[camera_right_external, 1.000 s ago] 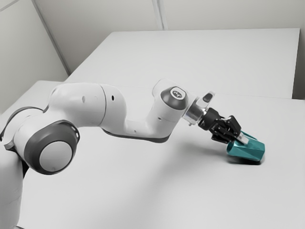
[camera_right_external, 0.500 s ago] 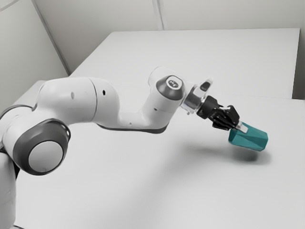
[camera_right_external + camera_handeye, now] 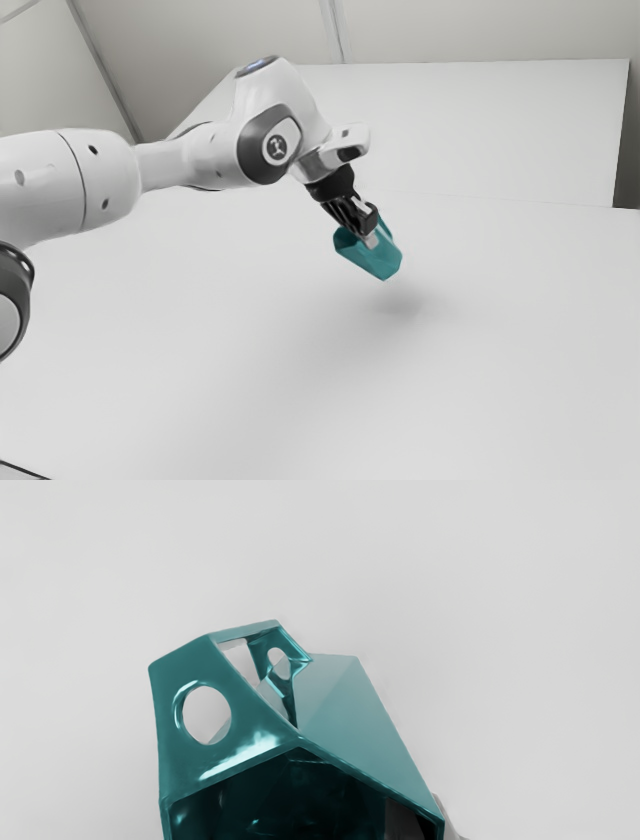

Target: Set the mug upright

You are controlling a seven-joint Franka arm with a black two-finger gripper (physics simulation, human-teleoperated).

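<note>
Exterior view: the black two-finger gripper (image 3: 369, 236) pinches one wall of the glossy, faceted teal mug (image 3: 372, 262) between its jaws, one finger inside and one outside, the mug hanging tilted at their tips above the smooth pale tabletop (image 3: 500, 390).

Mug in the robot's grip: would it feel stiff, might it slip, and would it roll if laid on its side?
The mug is probably stiff: its walls look crisp and flat even where the gripper pinches it. Its glossy surface might make it slippery. Those facets and the jutting handle would likely stop it rolling far.
</note>
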